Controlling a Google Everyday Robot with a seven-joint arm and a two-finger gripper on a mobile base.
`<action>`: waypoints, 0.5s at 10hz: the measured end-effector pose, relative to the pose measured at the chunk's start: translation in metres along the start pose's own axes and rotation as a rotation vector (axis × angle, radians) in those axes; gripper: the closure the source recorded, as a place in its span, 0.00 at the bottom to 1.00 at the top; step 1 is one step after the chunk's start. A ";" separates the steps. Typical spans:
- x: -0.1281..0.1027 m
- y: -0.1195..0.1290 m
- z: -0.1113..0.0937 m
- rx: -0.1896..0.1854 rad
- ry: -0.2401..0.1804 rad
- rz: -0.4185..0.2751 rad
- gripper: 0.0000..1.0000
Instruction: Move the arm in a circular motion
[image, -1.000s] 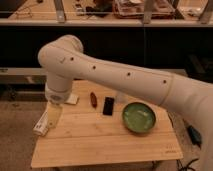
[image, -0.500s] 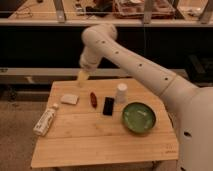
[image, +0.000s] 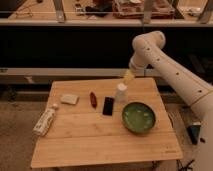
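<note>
We locate the thick white tubular arm's (image: 167, 62) pale claw (image: 128, 76), whose state we cannot tell, just above the small white bottle (image: 120, 93); a low sweep risks toppling it.

Arm (image: 172, 67): thick white rounded tubular segments, bulbous joints, small dark dots along the shell. Gripper (image: 128, 77): pale yellowish tapered tip at the arm's lower end.

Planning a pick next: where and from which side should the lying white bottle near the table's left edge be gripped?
Probably across the mid-body of the lying bottle, from straight above: it lies flat, long axis roughly front to back, long sides free. The gripper hovers over the back of the table, near the upright bottle.
</note>
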 end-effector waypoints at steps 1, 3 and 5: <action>-0.025 -0.002 0.000 0.005 -0.064 0.029 0.20; -0.076 -0.035 -0.022 0.027 -0.207 0.050 0.20; -0.118 -0.091 -0.058 0.036 -0.310 0.035 0.20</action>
